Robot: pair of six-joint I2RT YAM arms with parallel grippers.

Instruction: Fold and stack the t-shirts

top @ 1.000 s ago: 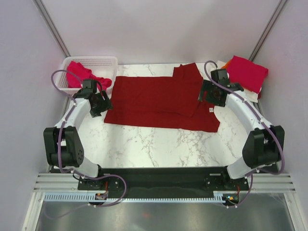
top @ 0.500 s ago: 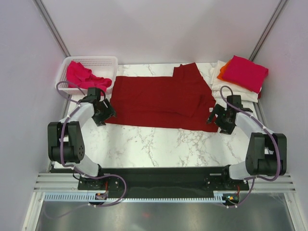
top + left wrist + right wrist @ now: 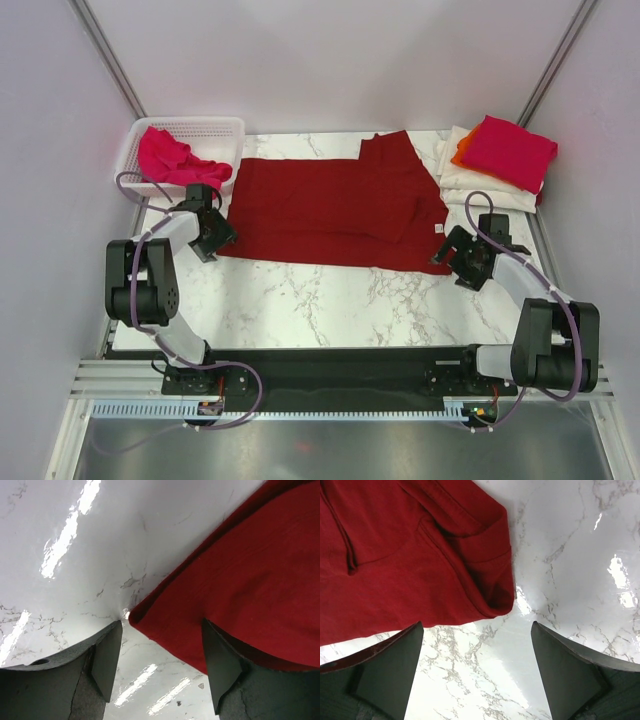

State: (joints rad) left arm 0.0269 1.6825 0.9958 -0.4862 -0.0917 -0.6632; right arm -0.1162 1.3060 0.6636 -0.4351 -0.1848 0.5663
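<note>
A dark red t-shirt (image 3: pixel 335 212) lies spread on the marble table, one sleeve folded over at the upper right. My left gripper (image 3: pixel 207 243) is open at the shirt's near left corner (image 3: pixel 150 625), low over the table, with that corner between its fingers (image 3: pixel 107 657). My right gripper (image 3: pixel 450 262) is open just below the shirt's near right corner (image 3: pixel 492 600), which lies ahead of its fingers (image 3: pixel 395 667). A pink-magenta shirt (image 3: pixel 165 158) sits crumpled in the basket. A folded stack, with a pink-magenta shirt (image 3: pixel 508 150) on top of orange (image 3: pixel 462 154) and cream-white ones (image 3: pixel 480 188), sits at the back right.
The white mesh basket (image 3: pixel 205 128) stands at the back left corner. Grey walls enclose the table on three sides. Bare marble (image 3: pixel 330 305) lies between the shirt and the arm bases.
Both grippers have come down from over the shirt's side edges to its near corners. The right one moved furthest, toward the near right. The shirt has not moved.
</note>
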